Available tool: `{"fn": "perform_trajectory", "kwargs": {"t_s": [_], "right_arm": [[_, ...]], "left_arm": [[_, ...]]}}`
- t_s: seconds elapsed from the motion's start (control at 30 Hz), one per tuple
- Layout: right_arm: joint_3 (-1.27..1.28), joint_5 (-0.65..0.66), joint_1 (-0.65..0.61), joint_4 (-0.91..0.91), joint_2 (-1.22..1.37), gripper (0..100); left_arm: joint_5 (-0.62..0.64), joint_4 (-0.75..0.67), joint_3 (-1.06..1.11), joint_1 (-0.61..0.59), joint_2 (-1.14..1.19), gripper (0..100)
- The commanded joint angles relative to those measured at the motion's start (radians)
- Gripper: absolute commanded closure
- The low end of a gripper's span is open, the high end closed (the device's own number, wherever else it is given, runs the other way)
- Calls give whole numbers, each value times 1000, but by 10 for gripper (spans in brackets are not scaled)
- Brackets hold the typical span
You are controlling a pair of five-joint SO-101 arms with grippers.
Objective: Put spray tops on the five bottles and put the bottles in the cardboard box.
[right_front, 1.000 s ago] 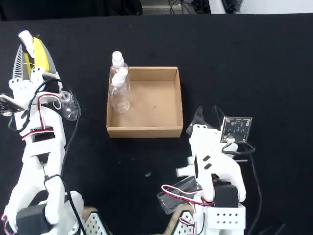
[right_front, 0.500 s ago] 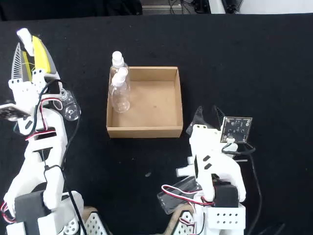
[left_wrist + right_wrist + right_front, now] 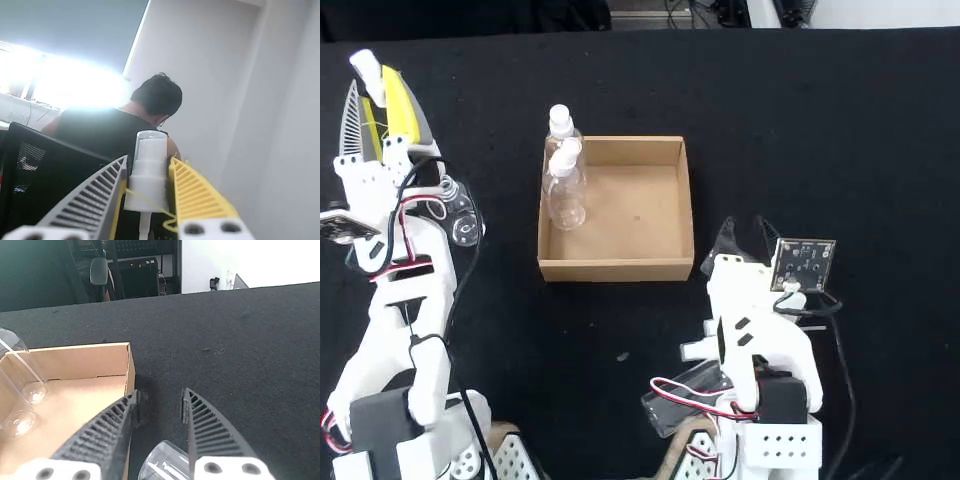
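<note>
The left jaws are clamped on a white spray top (image 3: 147, 170), upright between them. The right jaws stand apart over the desk (image 3: 240, 340). A clear bottle (image 3: 162, 462) sits beside the left arm, and the cardboard box (image 3: 100, 347) lies just ahead, holding two topped bottles (image 3: 565, 190).

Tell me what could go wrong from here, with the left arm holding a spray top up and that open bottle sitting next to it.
1. The uncapped bottle is loose beside the left arm. The right gripper is on the other side of the cardboard box, so nothing steadies the bottle, and pressing a top on could tip it or push it away.
2. The left gripper pinches the spray top only by its sides, so the thin tube below could miss the bottle's mouth.
</note>
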Motion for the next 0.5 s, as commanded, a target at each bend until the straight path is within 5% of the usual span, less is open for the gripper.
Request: {"fn": "perform_trajectory", "kwargs": {"t_s": [0.0,0.47], "right_arm": [[-30,8,-15,-34,-94,868],[-30,8,-15,-34,-94,868]], "left_arm": [[-8,-25,-67,13,-6,971],[-6,-20,-5,30,-14,971]]}}
